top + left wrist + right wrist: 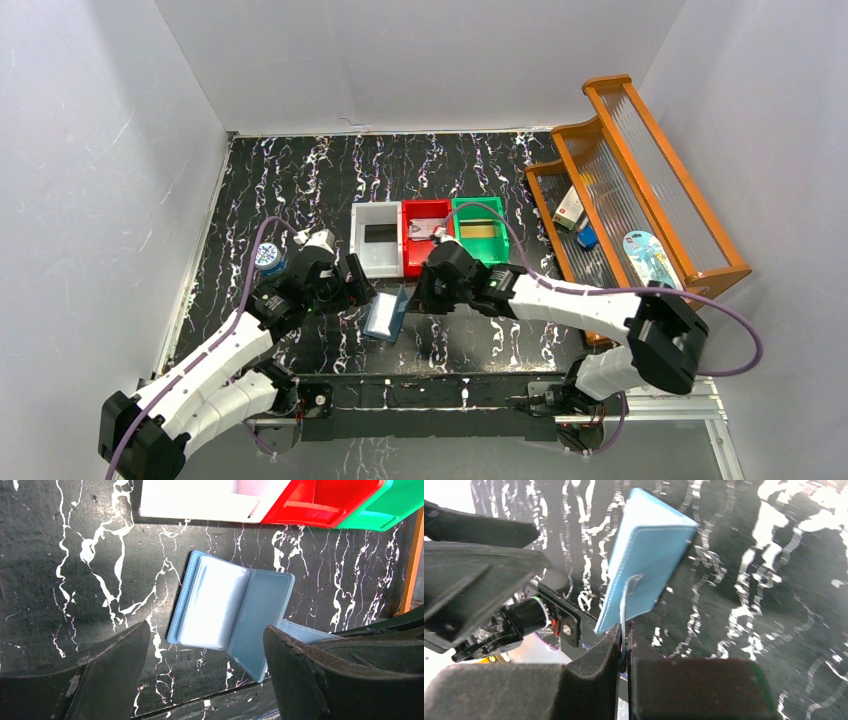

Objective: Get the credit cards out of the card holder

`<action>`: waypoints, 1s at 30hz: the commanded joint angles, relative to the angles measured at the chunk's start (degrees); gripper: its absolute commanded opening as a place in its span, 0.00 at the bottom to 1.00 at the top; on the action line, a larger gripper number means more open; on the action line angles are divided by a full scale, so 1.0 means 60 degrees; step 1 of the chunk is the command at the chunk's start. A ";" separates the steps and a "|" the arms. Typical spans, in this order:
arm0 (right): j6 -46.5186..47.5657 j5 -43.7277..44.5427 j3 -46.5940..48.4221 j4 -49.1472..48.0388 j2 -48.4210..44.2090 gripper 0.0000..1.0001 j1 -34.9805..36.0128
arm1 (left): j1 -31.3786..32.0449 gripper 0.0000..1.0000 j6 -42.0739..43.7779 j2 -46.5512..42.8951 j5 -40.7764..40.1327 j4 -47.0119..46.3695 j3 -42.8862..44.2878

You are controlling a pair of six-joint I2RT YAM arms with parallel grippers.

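Observation:
The card holder (388, 313) lies open in the middle of the table, its pale blue inside and clear pockets facing the left wrist camera (235, 610). My right gripper (625, 630) is shut on its thin snap tab (624, 605) and tilts one cover (649, 565) up. My left gripper (206, 627) stands open just left of the holder, a finger on either side of its near edge, touching nothing. A black credit card (381, 233) lies in the white bin. A pale grey one (425, 232) lies in the red bin.
White (360, 240), red (420, 266) and green (503, 240) bins stand side by side behind the holder. A round blue tin (268, 258) sits by the left arm. A wooden rack (640, 180) at the right holds a white-and-red box (569, 208).

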State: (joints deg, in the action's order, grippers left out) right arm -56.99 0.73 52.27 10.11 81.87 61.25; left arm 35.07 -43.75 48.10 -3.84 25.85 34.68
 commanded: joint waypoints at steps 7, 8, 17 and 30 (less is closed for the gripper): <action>-0.0602 -0.0374 -0.2197 0.0129 -0.0955 0.08 -0.1401 | 0.0038 0.79 0.0477 0.1313 0.2684 -0.2178 -0.0005; -0.0507 -0.0362 -0.2188 0.0303 -0.0889 0.08 -0.1548 | 0.0032 0.78 0.0516 0.1633 0.3054 -0.2517 0.0022; 0.0168 -0.0507 -0.1978 0.0220 -0.0665 0.09 -0.1948 | 0.0060 0.74 0.0989 0.3449 0.4651 -0.2897 0.0627; 0.0015 -0.0595 -0.2056 0.0214 -0.0212 0.11 -0.1982 | 0.0058 0.77 0.1182 0.3493 0.3118 -0.1364 0.1218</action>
State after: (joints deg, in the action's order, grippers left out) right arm -56.64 -2.11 38.85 13.15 80.66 49.52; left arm 35.11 -37.39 70.13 20.05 11.75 38.70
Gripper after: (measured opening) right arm 0.129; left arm 0.729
